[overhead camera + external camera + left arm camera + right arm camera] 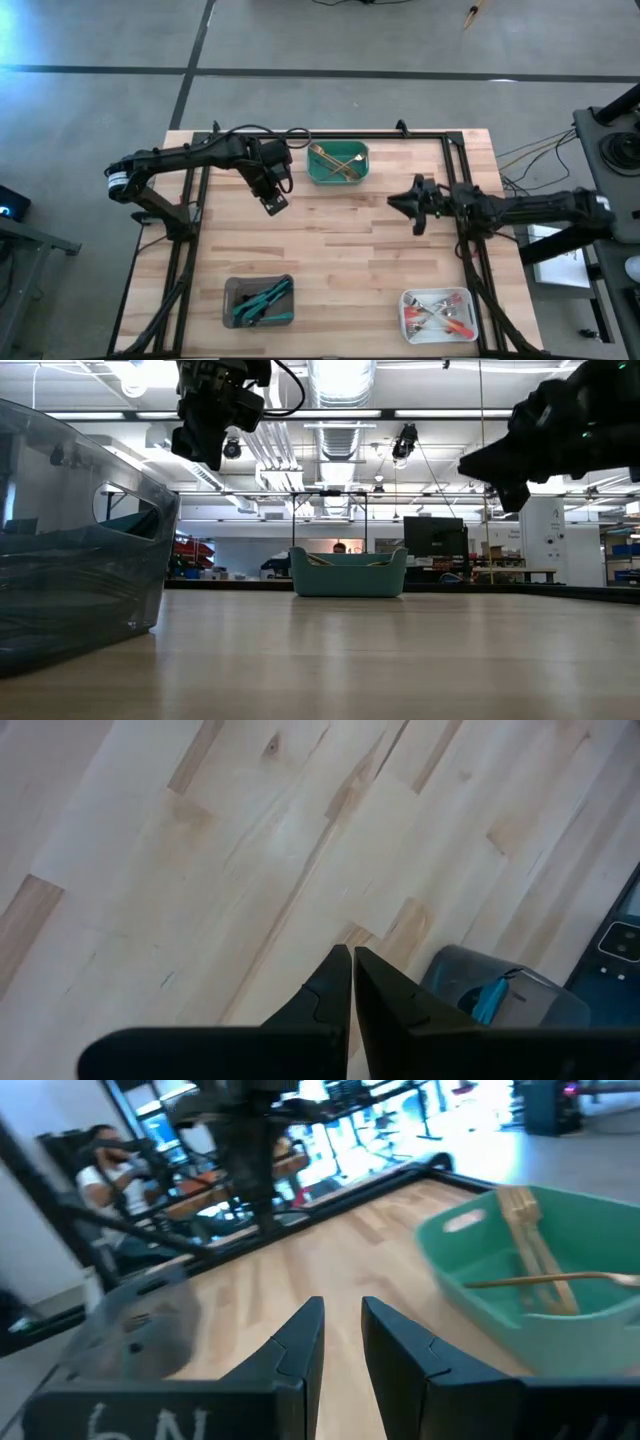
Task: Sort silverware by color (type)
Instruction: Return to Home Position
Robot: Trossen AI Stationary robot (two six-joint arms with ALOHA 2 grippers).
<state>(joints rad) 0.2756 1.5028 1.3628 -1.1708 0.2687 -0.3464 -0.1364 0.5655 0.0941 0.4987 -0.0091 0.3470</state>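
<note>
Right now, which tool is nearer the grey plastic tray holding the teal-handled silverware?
Left. The left tool hangs almost straight behind the grey plastic tray; the right tool is about as far back but well off to the tray's right.

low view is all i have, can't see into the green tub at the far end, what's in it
Observer: From above, the green plastic tray holds all-gold forks and spoons.
Operator: any tray i'm missing down here
Observer: Yes. A white tray sits in the corner of the pale wooden table on the right arm's side, at the end opposite the green tray. It holds silverware with red-orange handles.
Operator: either gripper carrying anything
Observer: No. The left gripper is shut on nothing. The right gripper has its fingers a little apart with nothing between them.
</note>
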